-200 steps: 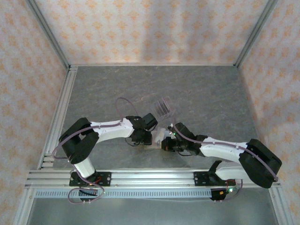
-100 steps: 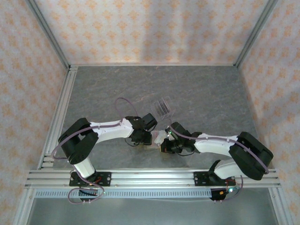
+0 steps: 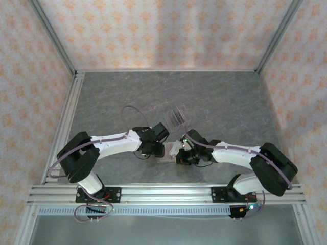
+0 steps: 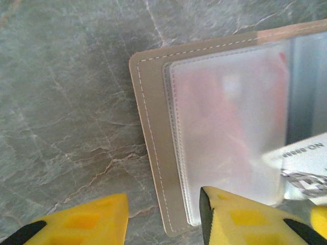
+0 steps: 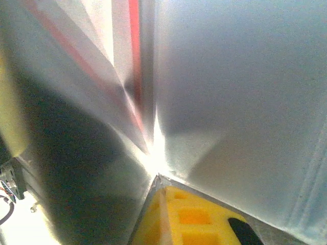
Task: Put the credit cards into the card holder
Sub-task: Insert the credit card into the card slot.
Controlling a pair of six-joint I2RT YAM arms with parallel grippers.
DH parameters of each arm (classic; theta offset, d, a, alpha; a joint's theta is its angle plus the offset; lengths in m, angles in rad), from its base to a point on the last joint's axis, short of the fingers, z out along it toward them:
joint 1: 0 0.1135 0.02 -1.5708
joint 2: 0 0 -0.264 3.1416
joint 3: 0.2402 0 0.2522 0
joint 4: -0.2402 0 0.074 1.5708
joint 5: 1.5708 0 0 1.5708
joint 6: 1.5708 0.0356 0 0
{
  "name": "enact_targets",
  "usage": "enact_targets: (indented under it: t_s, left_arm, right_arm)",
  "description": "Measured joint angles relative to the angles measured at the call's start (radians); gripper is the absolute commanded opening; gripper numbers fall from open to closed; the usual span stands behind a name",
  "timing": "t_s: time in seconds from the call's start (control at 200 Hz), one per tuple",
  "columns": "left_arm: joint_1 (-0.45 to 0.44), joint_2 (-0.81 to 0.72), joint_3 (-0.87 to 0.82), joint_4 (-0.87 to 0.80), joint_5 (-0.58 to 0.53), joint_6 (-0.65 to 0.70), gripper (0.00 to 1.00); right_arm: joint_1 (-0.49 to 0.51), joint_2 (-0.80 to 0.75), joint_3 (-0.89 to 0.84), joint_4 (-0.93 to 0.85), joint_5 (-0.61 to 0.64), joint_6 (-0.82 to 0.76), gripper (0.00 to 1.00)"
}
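Observation:
The tan card holder point(image 4: 153, 127) lies open on the grey table, its clear sleeves point(image 4: 230, 153) spread over it. A red credit card point(image 4: 219, 122) shows blurred inside a sleeve, and its red edge point(image 5: 134, 51) appears through the plastic in the right wrist view. My left gripper point(image 4: 163, 206) is open and straddles the holder's near corner, one yellow finger point(image 4: 240, 214) over the sleeves. My right gripper point(image 5: 163, 189) is shut on the edge of a clear sleeve and holds it raised. From above, the two grippers point(image 3: 157, 150) point(image 3: 180, 154) meet over the holder point(image 3: 168, 154).
A clear acrylic slotted stand point(image 3: 178, 116) sits just behind the two grippers. Aluminium rails point(image 3: 66, 117) border the table on the left and the near side. Patterned walls close in the back and both sides.
The left arm's shoulder and elbow have swung left and the right arm's forearm has drawn in. Both grippers have stayed at the holder.

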Motion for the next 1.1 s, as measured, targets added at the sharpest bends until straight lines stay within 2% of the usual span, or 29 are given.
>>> enact_targets:
  t_s: [0.3, 0.56, 0.936, 1.096]
  left_arm:
    - [-0.003, -0.046, 0.035, -0.020, -0.003, 0.001, 0.43]
    - [-0.035, 0.018, 0.124, -0.016, 0.010, 0.008, 0.42]
    - [-0.035, 0.109, 0.168, -0.003, 0.037, 0.027, 0.25]
    - [-0.035, 0.143, 0.178, 0.008, 0.043, 0.026, 0.22]
  right_arm:
    - [-0.016, 0.023, 0.012, -0.038, -0.042, -0.018, 0.00]
    - [-0.025, 0.071, 0.058, -0.077, -0.076, -0.043, 0.00]
    - [-0.043, 0.086, 0.085, -0.127, -0.099, -0.066, 0.00]
    - [-0.050, 0.100, 0.095, -0.147, -0.109, -0.077, 0.00]
